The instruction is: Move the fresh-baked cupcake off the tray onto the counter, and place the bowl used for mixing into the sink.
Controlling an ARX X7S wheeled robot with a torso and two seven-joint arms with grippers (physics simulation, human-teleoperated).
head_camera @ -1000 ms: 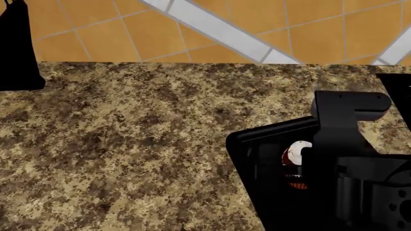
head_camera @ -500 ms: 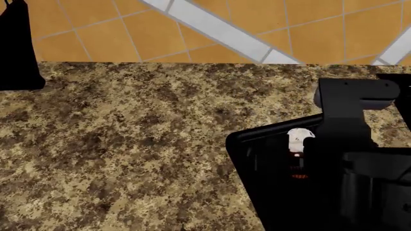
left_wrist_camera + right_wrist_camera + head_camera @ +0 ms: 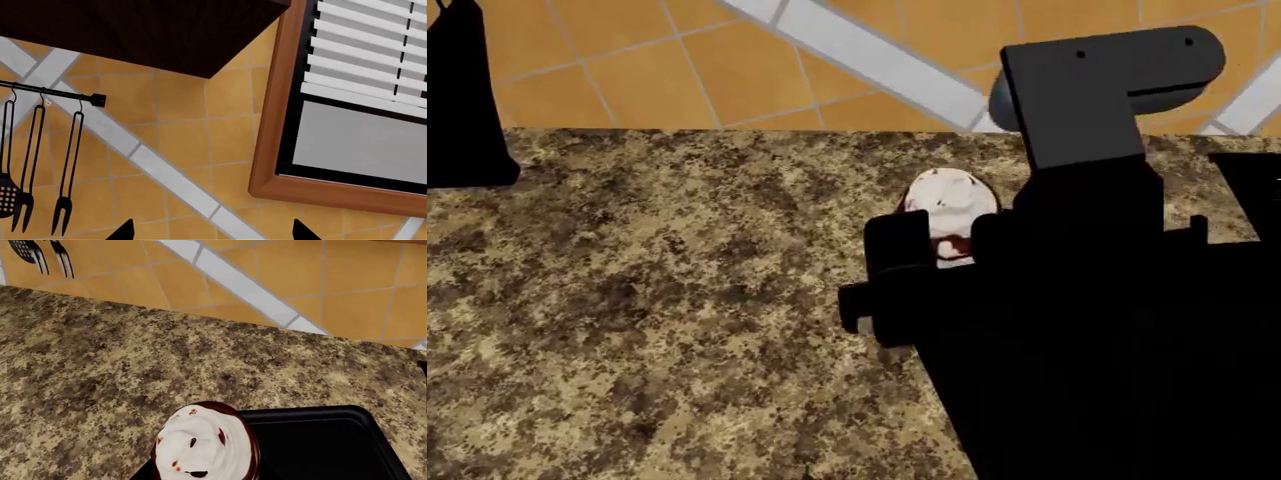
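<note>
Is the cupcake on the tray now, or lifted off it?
Lifted off: the right claw holds the cupcake above the tray.

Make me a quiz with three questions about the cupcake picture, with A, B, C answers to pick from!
1. Where is the cupcake?
A. lying on the floor
B. lifted in the right gripper
C. sitting inside a cup

2. What colour is its frosting?
A. white
B. green
C. blue

3. How many utensils hang from the wall rail in the left wrist view?
A. one
B. three
C. seven

Answers:
1 B, the head view shows the jaws closed either side of it, above the tray edge.
2 A, the swirl shows white in the right wrist view.
3 B, three handles hang on hooks.
</note>
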